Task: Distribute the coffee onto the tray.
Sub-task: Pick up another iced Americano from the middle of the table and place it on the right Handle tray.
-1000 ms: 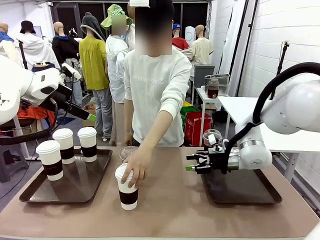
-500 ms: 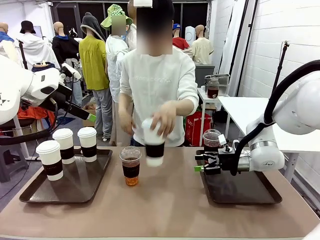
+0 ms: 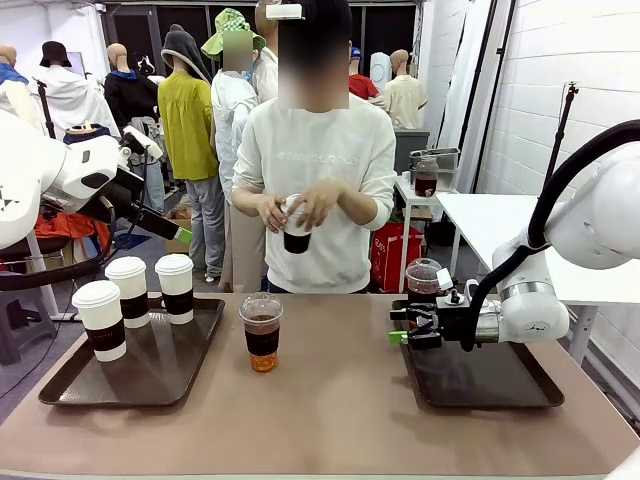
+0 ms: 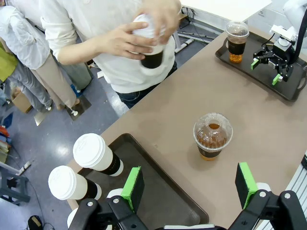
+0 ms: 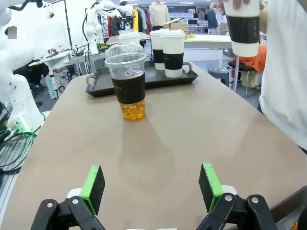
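So: 3 white-lidded black-banded paper cups (image 3: 130, 290) on dark brown tray (image 3: 60, 392) at 9 o'clock, 1 clear dome-lidded cup (image 3: 423, 278) on 2nd tray (image 3: 490, 395) at 3 o'clock. Left to do, I reckon: 2nd clear cup (image 3: 261, 333) mid desk (image 3: 340, 410), 4th paper cup (image 3: 297, 235) in person's hands (image 3: 322, 203), 12 o'clock. Left tool (image 4: 189, 186), right tool (image 5: 151, 188): jaws apart, empty.

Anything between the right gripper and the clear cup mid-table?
Nothing visible. Bare tabletop runs from the open right gripper to the clear cup. The person holds a paper cup up at the far edge, off that line.
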`<state>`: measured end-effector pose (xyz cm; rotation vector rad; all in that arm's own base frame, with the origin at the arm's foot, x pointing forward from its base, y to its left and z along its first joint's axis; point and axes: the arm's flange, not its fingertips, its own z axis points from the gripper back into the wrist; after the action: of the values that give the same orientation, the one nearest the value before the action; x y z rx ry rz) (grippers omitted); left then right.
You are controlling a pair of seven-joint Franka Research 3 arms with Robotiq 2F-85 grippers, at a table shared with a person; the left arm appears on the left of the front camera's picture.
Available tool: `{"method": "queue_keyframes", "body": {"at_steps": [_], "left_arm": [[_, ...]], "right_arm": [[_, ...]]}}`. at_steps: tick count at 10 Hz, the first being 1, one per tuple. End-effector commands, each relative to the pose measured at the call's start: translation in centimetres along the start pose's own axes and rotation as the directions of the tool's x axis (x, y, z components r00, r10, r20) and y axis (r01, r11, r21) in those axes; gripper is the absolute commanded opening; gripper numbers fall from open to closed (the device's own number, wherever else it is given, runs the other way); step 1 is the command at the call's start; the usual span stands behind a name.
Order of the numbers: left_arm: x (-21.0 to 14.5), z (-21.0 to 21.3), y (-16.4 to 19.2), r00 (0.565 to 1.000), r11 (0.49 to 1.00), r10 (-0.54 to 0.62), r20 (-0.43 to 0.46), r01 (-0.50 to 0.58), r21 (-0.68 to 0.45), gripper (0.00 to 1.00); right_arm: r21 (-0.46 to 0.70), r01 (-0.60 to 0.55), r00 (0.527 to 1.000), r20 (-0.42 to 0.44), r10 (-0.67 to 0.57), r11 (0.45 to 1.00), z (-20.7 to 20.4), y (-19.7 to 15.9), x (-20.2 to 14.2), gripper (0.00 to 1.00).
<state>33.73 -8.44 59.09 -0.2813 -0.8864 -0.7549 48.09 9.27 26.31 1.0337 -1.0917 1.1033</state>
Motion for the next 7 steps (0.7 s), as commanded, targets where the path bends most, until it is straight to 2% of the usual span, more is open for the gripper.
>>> {"method": "queue_keyframes", "body": {"at_steps": [1,5,7], "left_arm": [[0.0,0.0,0.1,1.0,1.0,-0.001,0.003,0.002,-0.004,1.0],[0.0,0.0,0.1,1.0,1.0,-0.001,0.003,0.002,-0.004,1.0],[0.0,0.0,0.1,1.0,1.0,-0.001,0.003,0.002,-0.004,1.0]], "right_arm": [[-0.001,0.0,1.0,-0.002,0.0,1.0,0.0,0.0,0.0,1.0],[0.0,0.0,1.0,0.0,0.0,1.0,0.0,0.0,0.0,1.0],[0.01,0.004,1.0,0.003,-0.004,1.0,-1.8,-0.1,0.7,1.0]]}}
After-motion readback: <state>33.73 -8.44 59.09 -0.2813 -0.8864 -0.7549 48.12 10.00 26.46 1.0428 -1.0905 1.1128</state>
